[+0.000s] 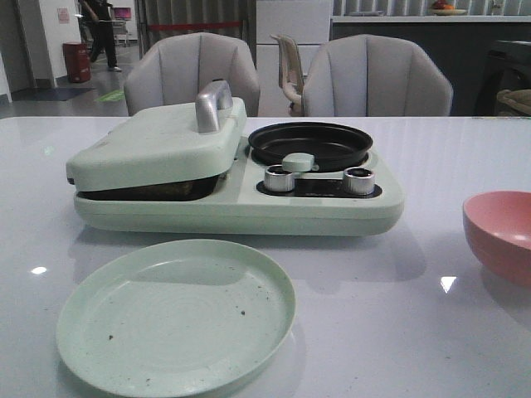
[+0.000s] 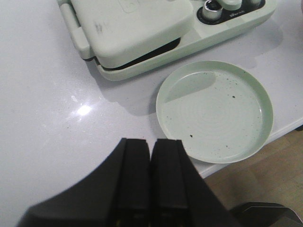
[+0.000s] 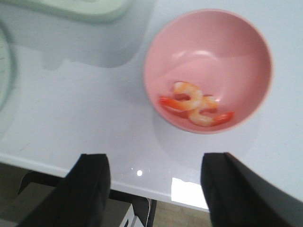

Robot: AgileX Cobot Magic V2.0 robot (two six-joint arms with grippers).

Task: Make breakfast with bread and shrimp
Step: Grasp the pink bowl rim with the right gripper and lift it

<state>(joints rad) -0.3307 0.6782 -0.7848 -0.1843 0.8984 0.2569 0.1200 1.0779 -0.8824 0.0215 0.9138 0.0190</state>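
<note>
Two shrimp [image 3: 196,106] in pink bowl [image 3: 208,38], R tool [image 3: 156,182] wide apart.

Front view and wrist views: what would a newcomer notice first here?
The pale green breakfast maker sits mid-table, its left lid nearly shut and a black pan on its right side. An empty green plate lies in front of it. To the right, a pink bowl holds the shrimp.

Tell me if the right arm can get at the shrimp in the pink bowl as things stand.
Probably yes. The right pincer is open and hangs above the table edge, near the pink bowl, and the shrimp lie uncovered, with nothing between.
</note>
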